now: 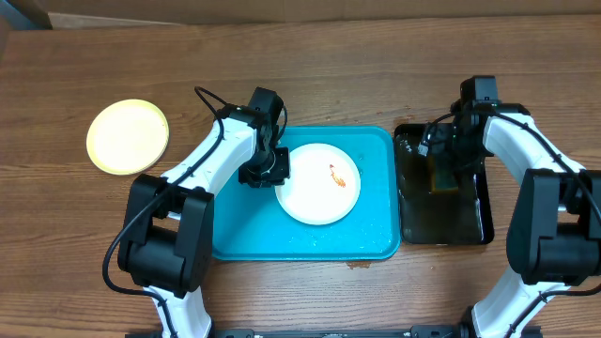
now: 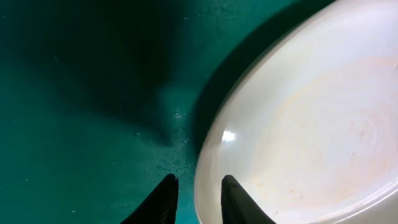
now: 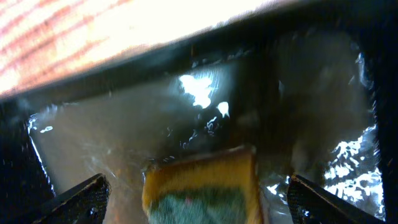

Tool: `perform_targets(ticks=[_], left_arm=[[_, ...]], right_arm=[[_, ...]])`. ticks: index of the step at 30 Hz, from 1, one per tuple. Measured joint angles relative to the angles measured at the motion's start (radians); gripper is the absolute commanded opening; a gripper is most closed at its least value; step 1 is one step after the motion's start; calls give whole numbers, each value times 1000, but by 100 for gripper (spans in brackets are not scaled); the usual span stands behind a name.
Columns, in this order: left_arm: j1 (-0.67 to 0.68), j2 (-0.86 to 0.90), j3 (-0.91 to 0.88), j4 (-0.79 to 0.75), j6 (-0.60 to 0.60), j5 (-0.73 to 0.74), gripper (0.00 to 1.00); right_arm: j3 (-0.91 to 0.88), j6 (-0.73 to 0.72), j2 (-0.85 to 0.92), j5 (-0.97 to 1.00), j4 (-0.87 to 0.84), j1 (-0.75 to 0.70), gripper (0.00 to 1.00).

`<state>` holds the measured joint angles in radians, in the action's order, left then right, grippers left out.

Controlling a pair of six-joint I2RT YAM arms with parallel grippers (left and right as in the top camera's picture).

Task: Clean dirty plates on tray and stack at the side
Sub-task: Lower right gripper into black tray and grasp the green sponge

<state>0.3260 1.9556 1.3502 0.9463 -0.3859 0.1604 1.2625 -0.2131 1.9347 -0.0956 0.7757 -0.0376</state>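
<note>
A white plate (image 1: 319, 188) with an orange-red smear lies on the turquoise tray (image 1: 376, 235). My left gripper (image 1: 273, 173) is at its left rim. In the left wrist view the plate (image 2: 311, 124) has its rim between the two fingers of the left gripper (image 2: 198, 179), one over the tray (image 2: 74, 93) and one over the plate, not yet shut on the rim. A pale yellow plate (image 1: 128, 137) rests on the table at far left. My right gripper (image 1: 443, 171) hangs over the black tray (image 1: 474, 221). It stands open (image 3: 198, 180) around a yellow-green sponge (image 3: 202, 190) without touching it.
The black tray (image 3: 93, 134) holds shallow water, with the sponge (image 1: 441, 175) lying in it. It sits just right of the turquoise tray. Both arms reach in from the front edge. A cardboard-coloured strip runs along the table's back edge.
</note>
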Motion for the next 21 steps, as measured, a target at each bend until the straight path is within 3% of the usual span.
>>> perform_targets(ticks=[3,6,7,8,9,10,14,17,19,21], left_arm=[[0,0,0,1,0,0,26],[0,0,-1,6,0,-1,26],[0,0,-1,7,0,0,26],[0,0,-1,8,0,0,26],[0,0,-1,7,0,0,27],[0,0,-1,7,0,0,27],[0,0,-1,8,0,-1,28],[0,0,-1,14,0,-1,28],[0,0,-1,23,0,-1,28],[0,0,-1,24,0,-1,29]], right_arm=[[-1,0,0,-10,66,0,83],[-2,-7,0,-13,158,0,49],[-2,-3,0,-13,177,0,49],[-2,-6,0,-13,187,0,58],[-2,-2,0,-17,189,0,79],[-2,-2,0,-19,188,0,83],[-2,2,0,-21,201,0,79],[-2,0,0,-20,242,0,61],[-2,7,0,-23,274,0,23],[-2,2,0,-24,287,0,11]])
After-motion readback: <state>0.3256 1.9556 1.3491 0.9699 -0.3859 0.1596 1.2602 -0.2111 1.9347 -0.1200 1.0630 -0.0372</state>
